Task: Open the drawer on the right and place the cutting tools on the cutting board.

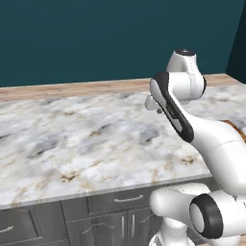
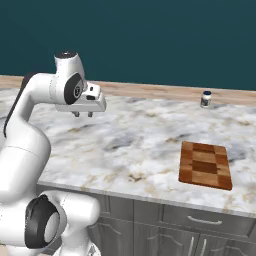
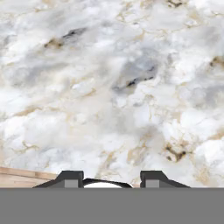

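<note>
Pincer hangs above the marble tabletop with its two tips apart and nothing between them, well to the left of the board. That board lies flat near the tabletop's front edge, the shut drawer just below it. A small dark-capped jar stands behind the board, near the wooden back strip.
</note>
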Controlling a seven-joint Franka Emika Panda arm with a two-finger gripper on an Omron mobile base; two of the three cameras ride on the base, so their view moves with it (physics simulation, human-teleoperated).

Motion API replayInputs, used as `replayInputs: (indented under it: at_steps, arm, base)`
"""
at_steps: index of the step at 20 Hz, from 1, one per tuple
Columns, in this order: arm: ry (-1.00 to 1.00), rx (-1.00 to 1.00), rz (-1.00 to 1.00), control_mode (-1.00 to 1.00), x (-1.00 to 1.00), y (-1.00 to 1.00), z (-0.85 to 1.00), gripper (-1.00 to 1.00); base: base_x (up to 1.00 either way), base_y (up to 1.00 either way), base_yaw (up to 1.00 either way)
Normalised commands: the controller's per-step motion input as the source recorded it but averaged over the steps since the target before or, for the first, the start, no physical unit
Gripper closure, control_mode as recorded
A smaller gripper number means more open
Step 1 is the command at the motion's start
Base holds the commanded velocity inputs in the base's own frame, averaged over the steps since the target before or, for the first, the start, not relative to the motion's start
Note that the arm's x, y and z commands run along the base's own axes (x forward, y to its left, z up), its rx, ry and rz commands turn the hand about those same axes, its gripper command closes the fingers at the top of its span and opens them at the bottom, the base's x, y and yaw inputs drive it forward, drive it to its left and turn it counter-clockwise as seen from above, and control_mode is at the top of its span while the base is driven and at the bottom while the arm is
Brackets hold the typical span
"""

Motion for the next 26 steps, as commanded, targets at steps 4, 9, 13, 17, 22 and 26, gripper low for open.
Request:
replayInputs:
  at_steps: [4,9,13,17,22,26]
  arm:
    - [0.0,0.0,0.0,-1.0,-0.2,0.0,0.0,-1.0]
    - [-0.06,0.06,-0.08,-1.0,-0.6,-0.45,-0.01,-1.0]
    - [-0.01,0.35,-0.1,-1.0,-0.44,-0.86,0.0,-1.0]
    - [-0.05,0.47,-0.04,-1.0,-0.52,-0.88,0.0,-1.0]
    - [-0.05,0.32,-0.1,-1.0,-0.54,-0.78,-0.01,-1.0]
    - [-0.04,0.26,-0.17,-1.0,-0.55,-0.72,-0.11,-1.0]
  base:
    - [0.0,0.0,0.0]
    - [0.0,0.0,0.0]
    - [0.0,0.0,0.0]
    - [0.0,0.0,0.0]
    - [0.0,0.0,0.0]
    - [0.0,0.0,0.0]
